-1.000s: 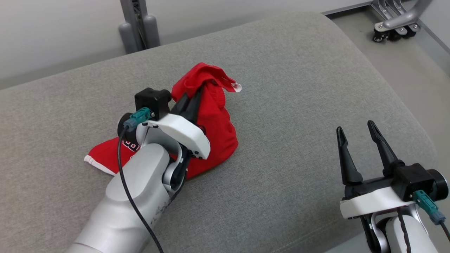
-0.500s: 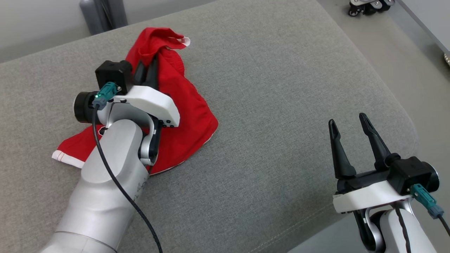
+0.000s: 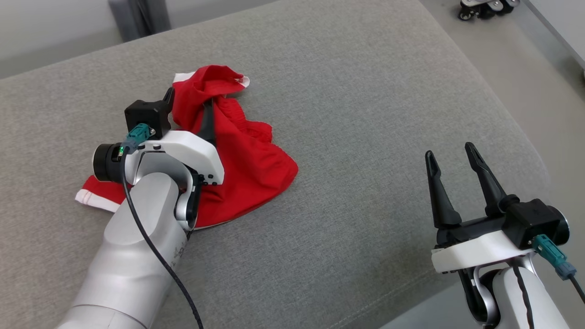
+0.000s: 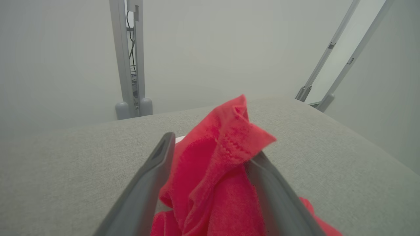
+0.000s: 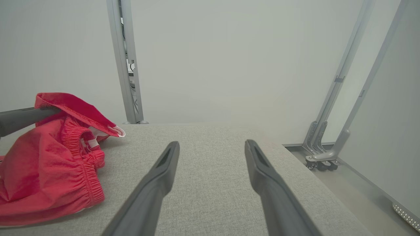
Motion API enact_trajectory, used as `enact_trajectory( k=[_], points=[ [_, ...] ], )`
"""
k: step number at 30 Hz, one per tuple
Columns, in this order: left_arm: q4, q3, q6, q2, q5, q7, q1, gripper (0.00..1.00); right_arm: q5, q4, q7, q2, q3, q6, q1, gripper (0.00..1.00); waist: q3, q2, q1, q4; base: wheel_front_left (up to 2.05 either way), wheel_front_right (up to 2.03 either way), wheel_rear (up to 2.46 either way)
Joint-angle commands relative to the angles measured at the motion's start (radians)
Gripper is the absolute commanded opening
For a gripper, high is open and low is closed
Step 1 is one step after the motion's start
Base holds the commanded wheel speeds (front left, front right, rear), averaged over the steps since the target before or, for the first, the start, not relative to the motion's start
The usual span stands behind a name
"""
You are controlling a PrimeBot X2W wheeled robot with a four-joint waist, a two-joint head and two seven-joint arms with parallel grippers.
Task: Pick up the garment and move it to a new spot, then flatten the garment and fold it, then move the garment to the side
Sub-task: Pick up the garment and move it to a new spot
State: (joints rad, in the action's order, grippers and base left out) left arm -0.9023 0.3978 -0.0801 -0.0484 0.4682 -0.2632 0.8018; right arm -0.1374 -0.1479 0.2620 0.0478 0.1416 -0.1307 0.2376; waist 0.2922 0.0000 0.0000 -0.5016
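A crumpled red garment (image 3: 247,155) with white trim lies on the grey cushion (image 3: 365,114), left of centre. My left gripper (image 3: 188,98) is at its far end with its jaws open. The cloth (image 4: 216,170) drapes loosely between and over the two fingers, one fold standing up above them. My right gripper (image 3: 449,151) hovers open and empty near the cushion's right front edge, well away from the garment. The right wrist view has the garment (image 5: 49,164) at its left, with elastic waistband gathers, and one left-arm finger (image 5: 19,118) poking into it.
The cushion's right edge (image 3: 516,151) rounds off down to the floor (image 3: 525,68). A grey metal post (image 3: 137,18) stands behind the cushion. A wheeled metal base (image 3: 484,7) sits on the floor at the far right. Bare cushion stretches between the garment and my right gripper.
The left gripper's fingers have spread apart from shut, and the garment's raised peak still stands up above them. The head camera shifted earlier. The right gripper has stayed open.
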Motion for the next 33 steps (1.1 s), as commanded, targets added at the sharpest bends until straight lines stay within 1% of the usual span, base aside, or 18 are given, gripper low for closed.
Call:
enact_trajectory(
  k=[1, 5, 7, 8, 15, 18, 24, 26, 27, 28, 31, 33],
  points=[
    [0.015, -0.002, 0.004, -0.004, 0.010, -0.002, 0.005, 1.00, 0.009, -0.005, 0.005, 0.005, -0.010, 0.000, 0.002, 1.00, -0.019, 0.0000, 0.0000, 0.021, 0.00, 0.00, 0.00],
    [0.060, -0.017, 0.006, -0.004, 0.019, -0.002, -0.025, 1.00, 0.026, -0.007, 0.005, 0.005, -0.026, 0.000, -0.014, 1.00, -0.057, 0.0000, 0.0000, 0.064, 0.00, 0.00, 0.00],
    [0.087, -0.031, 0.005, -0.004, 0.004, -0.002, -0.040, 1.00, 0.035, -0.006, 0.005, 0.005, -0.031, 0.000, -0.020, 1.00, -0.078, 0.0000, 0.0000, 0.089, 0.00, 0.00, 0.00],
    [0.087, -0.031, 0.005, -0.004, 0.004, -0.002, -0.040, 1.00, 0.035, -0.006, 0.005, 0.005, -0.031, 0.000, -0.020, 1.00, -0.078, 0.0000, 0.0000, 0.089, 0.00, 0.00, 0.00],
    [0.197, -0.106, 0.028, -0.008, -0.059, -0.002, -0.149, 1.00, 0.061, -0.008, 0.005, 0.005, -0.040, 0.000, -0.051, 1.00, -0.157, 0.0000, 0.0000, 0.175, 0.00, 0.00, 0.00],
    [0.262, -0.137, 0.036, -0.012, -0.094, -0.002, -0.231, 1.00, 0.037, -0.006, 0.005, 0.005, -0.050, 0.000, -0.068, 1.00, -0.188, 0.0000, 0.0000, 0.205, 0.00, 0.00, 0.00],
    [0.417, -0.223, 0.036, -0.014, -0.155, -0.002, -0.435, 1.00, 0.074, -0.013, 0.005, 0.014, -0.044, 0.000, -0.090, 1.00, -0.237, 0.0000, 0.0000, 0.244, 0.00, 0.00, 0.00],
    [0.467, -0.254, 0.041, -0.012, -0.162, -0.002, -0.508, 1.00, 0.080, -0.014, 0.005, 0.014, -0.043, 0.000, -0.099, 1.00, -0.247, 0.0000, 0.0000, 0.253, 0.00, 0.00, 0.00],
    [0.517, -0.271, 0.046, -0.008, -0.184, -0.002, -0.570, 1.00, 0.085, -0.016, 0.005, 0.019, -0.039, 0.000, -0.109, 1.00, -0.254, 0.0000, 0.0000, 0.263, 0.00, 0.00, 0.00],
    [0.538, -0.279, 0.046, -0.007, -0.192, -0.002, -0.602, 1.00, 0.086, -0.016, 0.005, 0.021, -0.040, 0.000, -0.114, 1.00, -0.258, 0.0000, 0.0000, 0.268, 0.00, 0.00, 0.00],
    [0.581, -0.297, 0.054, -0.005, -0.194, -0.002, -0.683, 1.00, 0.088, -0.019, 0.005, 0.024, -0.043, 0.000, -0.130, 1.00, -0.265, 0.0000, 0.0000, 0.280, 0.00, 0.00, 0.00],
    [0.598, -0.293, 0.055, -0.004, -0.173, -0.002, -0.711, 1.00, 0.088, -0.019, 0.005, 0.025, -0.046, 0.000, -0.137, 1.00, -0.267, 0.0000, 0.0000, 0.286, 0.00, 0.00, 0.00]
  ],
)
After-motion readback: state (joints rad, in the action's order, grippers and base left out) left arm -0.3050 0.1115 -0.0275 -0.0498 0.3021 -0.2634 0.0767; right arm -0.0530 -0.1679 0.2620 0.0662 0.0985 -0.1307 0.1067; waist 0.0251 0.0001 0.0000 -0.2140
